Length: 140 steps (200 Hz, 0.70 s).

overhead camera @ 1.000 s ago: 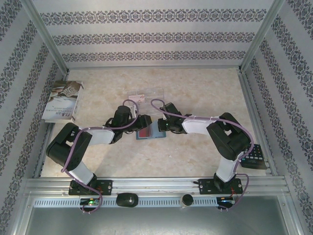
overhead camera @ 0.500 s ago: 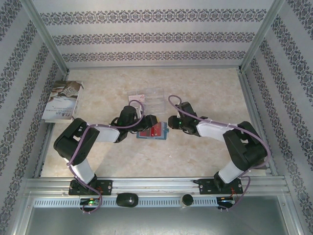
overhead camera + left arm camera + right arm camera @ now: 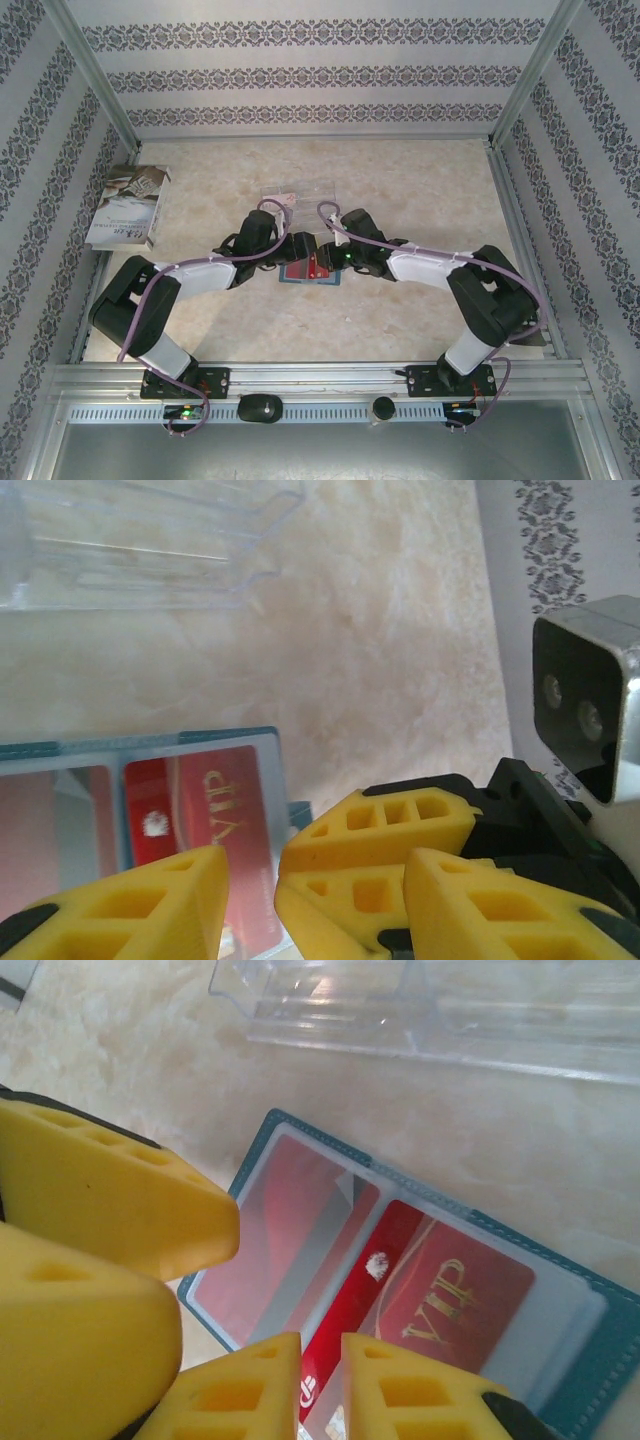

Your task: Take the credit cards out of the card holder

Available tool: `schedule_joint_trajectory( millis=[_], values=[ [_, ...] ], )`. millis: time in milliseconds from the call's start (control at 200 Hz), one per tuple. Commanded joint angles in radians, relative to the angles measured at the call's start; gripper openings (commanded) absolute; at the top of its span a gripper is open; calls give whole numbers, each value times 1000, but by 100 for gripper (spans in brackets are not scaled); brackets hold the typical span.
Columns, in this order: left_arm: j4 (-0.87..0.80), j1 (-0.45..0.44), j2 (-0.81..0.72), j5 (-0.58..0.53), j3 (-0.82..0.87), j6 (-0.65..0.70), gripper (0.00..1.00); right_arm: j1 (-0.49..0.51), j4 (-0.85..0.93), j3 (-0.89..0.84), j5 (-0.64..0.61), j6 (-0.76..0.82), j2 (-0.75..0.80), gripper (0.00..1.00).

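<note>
Because the right claw (image 3: 320, 1348) stands with its yellow foam fingers drawn nearly together, a narrow slit between them over the bared edge of the red plastic card printed VIP (image 3: 450, 1290), I cannot tell whether it bites that card or merely straddles it. A shallow bite on so thin an edge would likely slip. A deeper one could catch the clear pocket film too.

The left claw (image 3: 252, 870) is spread partway and empty, crowded just beside the right one. Their fingers could knock together. Nothing visibly pins the flat teal-blue folding card holder (image 3: 600, 1375), so a pull may drag or lift it along with the card.

The holder lies open on the marbled beige worktop (image 3: 120, 1050), near the clear plastic tray (image 3: 450, 1010). A second reddish card (image 3: 270, 1240) sits fully behind film in the other pocket.
</note>
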<state>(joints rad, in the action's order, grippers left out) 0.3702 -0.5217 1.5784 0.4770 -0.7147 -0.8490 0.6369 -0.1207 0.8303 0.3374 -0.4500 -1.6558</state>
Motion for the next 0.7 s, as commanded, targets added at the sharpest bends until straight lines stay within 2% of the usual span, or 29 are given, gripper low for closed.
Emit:
schedule_joint_trajectory(
  millis=[0, 245, 455, 570, 694],
  values=[
    [-11, 14, 19, 16, 20, 14, 49, -19, -2, 16, 51, -5, -56, 15],
    [78, 15, 88, 71, 28, -34, 49, -25, -10, -27, -20, -47, -128, 7],
    [81, 12, 120, 76, 21, -44, 45, -22, -49, -53, -41, -84, -162, 2],
    [-18, 4, 114, 31, -5, -23, 40, -22, -63, -67, -62, -101, -164, 1],
    [-72, 2, 99, -30, 4, -16, 41, -19, -79, -79, -70, -114, -160, 0]
  ],
)
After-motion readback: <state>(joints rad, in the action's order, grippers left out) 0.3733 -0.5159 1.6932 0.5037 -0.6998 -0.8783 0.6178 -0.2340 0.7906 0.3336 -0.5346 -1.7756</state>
